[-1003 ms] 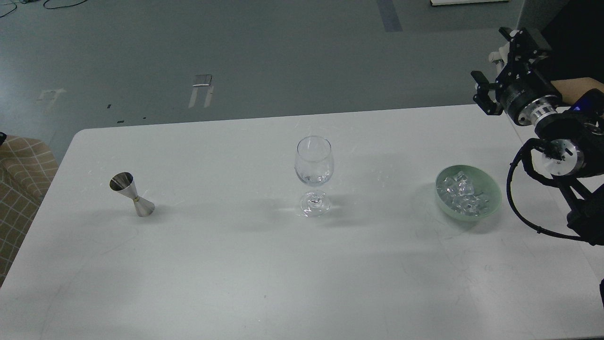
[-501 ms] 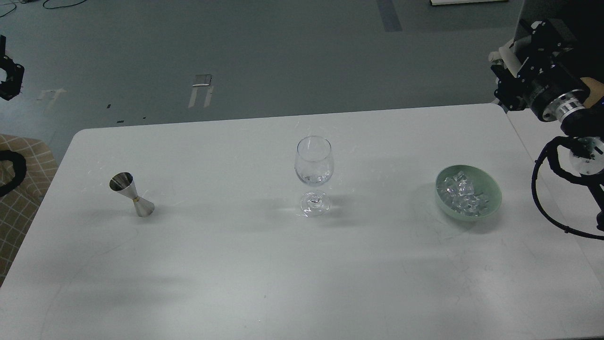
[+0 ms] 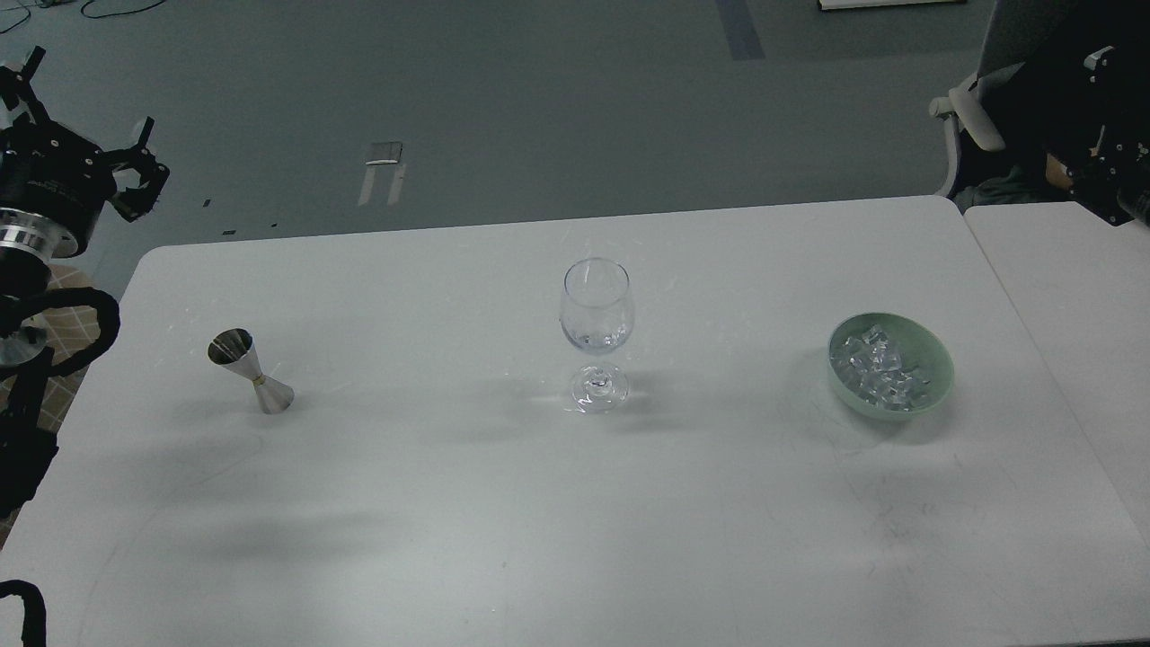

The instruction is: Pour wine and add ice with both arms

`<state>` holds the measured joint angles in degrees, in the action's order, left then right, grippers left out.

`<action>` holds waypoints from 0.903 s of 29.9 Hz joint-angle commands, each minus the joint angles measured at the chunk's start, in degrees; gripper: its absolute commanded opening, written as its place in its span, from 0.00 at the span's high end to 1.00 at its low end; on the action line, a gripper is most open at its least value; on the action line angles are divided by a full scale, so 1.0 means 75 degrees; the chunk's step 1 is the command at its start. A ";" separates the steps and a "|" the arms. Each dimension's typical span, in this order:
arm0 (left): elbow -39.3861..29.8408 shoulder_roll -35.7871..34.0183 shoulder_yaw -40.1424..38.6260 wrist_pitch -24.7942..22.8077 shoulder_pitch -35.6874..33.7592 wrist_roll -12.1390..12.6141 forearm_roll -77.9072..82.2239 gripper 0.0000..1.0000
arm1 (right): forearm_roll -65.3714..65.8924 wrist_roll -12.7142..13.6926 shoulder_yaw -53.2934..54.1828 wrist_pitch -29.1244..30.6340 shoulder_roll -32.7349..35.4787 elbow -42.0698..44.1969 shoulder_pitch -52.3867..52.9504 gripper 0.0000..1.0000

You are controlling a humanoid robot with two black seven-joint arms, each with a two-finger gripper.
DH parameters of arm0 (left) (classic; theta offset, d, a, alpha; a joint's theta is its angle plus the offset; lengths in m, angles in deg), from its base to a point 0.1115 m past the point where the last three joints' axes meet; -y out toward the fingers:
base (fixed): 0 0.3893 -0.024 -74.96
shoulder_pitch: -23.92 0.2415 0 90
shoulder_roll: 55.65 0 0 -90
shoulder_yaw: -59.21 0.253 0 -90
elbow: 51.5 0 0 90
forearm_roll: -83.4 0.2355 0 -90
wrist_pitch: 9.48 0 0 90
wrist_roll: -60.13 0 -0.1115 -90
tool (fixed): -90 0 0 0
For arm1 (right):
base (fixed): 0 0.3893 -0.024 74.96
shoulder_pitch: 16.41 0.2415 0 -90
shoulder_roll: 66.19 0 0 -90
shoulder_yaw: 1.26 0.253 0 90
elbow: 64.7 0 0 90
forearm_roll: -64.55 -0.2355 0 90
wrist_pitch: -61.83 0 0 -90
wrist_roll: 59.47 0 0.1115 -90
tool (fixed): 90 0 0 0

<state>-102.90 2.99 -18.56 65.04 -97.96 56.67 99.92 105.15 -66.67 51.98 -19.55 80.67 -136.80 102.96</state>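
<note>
Since a second ago the left arm has swung into view at the left edge while the right arm has retreated almost out of frame. Left gripper [image 3: 135, 166] hangs past the bench's [image 3: 449, 539] far left corner, jaws spread and holding nothing. On the bench, the steel jigger [image 3: 250, 370] stands untouched, the wine glass [image 3: 597, 332] looks empty, and the ice [image 3: 876, 368] lies in the green bowl [image 3: 934, 382]. Right gripper [image 3: 1110, 175] is a dark blur; I cannot tell its jaws. Both pouring and icing seem yet to begin.
</note>
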 commanded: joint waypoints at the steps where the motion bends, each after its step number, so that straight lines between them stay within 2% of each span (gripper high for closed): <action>1: -0.0248 0.0255 0.0011 0.0003 -0.0027 0.0040 0.0001 0.02 | 0.0914 -0.0012 -0.0324 -0.0002 0.1206 -0.0920 -0.0085 0.00; 6: -0.0343 0.0291 0.0022 0.0003 -0.0062 0.0005 0.0024 0.02 | 0.1711 -0.0024 -0.0640 0.0010 0.2728 -0.2115 -0.0085 0.00; 11: -0.0413 0.0442 0.0022 -0.0009 -0.0062 -0.0007 0.0024 0.02 | 0.2915 -0.0071 -0.0979 0.0034 0.3562 -0.2889 -0.0097 0.00; 17: -0.0425 0.0513 0.0022 -0.0009 -0.0074 -0.0007 0.0036 0.02 | 0.5411 -0.0071 -0.1436 0.0034 0.3493 -0.3090 -0.0190 0.00; 20: -0.0425 0.0525 0.0022 -0.0021 -0.0085 -0.0018 0.0071 0.02 | 0.6023 -0.0059 -0.1823 0.0057 0.3015 -0.3055 -0.0261 0.00; 27: -0.0425 0.0701 0.0022 -0.0044 -0.0074 -0.0019 0.0083 0.02 | 0.6236 -0.0083 -0.2633 0.0174 0.2438 -0.2773 -0.0226 0.00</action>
<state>-106.08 7.73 -18.39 64.82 -98.57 56.51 100.49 151.72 -67.12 34.11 -18.42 100.37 -158.32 101.11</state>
